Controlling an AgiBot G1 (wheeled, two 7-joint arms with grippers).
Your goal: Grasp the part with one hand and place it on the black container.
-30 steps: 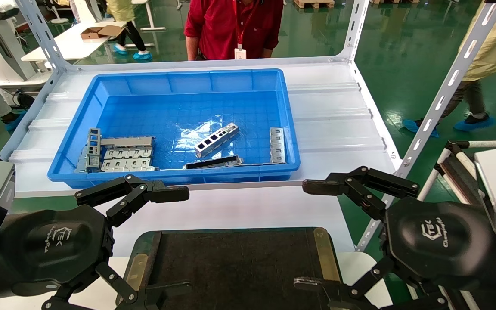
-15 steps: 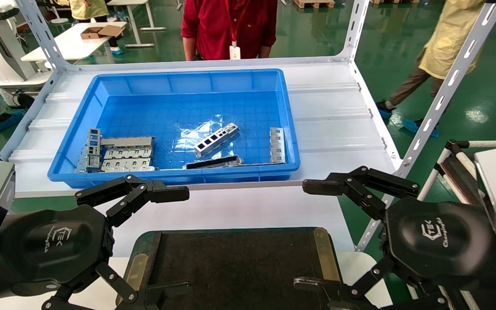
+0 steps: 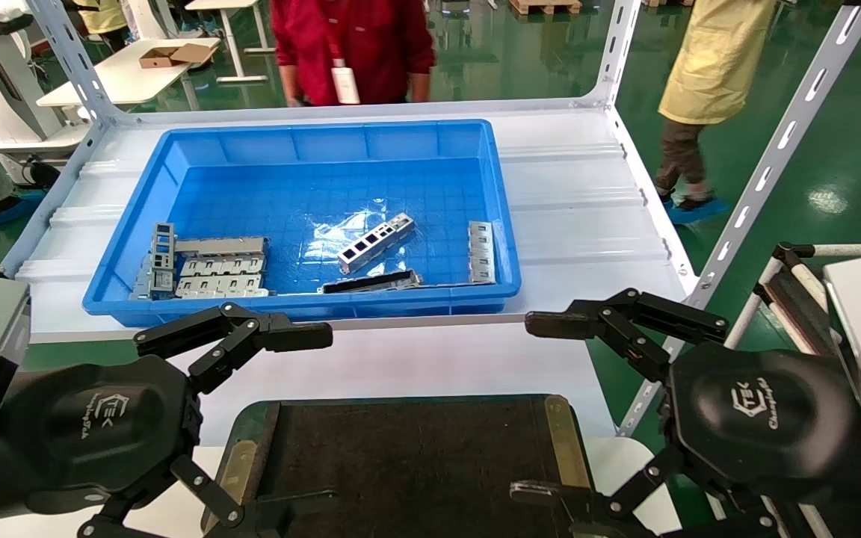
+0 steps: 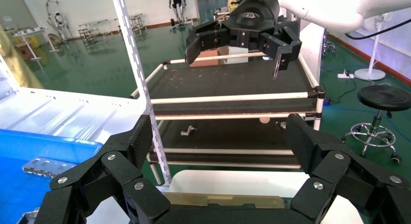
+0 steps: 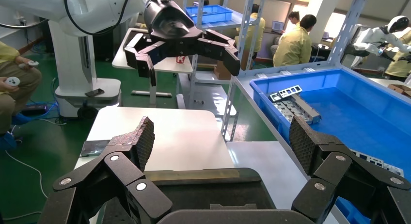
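The part (image 3: 375, 242), a slim silver bracket with a row of rectangular cut-outs, lies at an angle on the floor of the blue bin (image 3: 311, 142), near its middle. The black container (image 3: 408, 463), a flat tray with brass strips along two sides, sits at the near edge between my arms. My left gripper (image 3: 323, 418) hangs open over the tray's left side, empty. My right gripper (image 3: 526, 407) hangs open over its right side, also empty. Both are well short of the bin. The tray's brass strip (image 4: 218, 200) shows below the open left gripper (image 4: 219, 132). The open right gripper (image 5: 221, 134) frames the tray (image 5: 203, 190).
In the bin also lie stacked grey slotted pieces (image 3: 206, 269) at the near left, a dark flat strip (image 3: 371, 282) by the near wall and a silver piece (image 3: 480, 250) at the right. Slanted shelf posts (image 3: 767, 172) flank the white shelf. People stand behind it.
Both grippers stay open and nearly still; the left one has shifted very slightly. Behind the shelf the person in red has stepped left, and the person in yellow has walked left.
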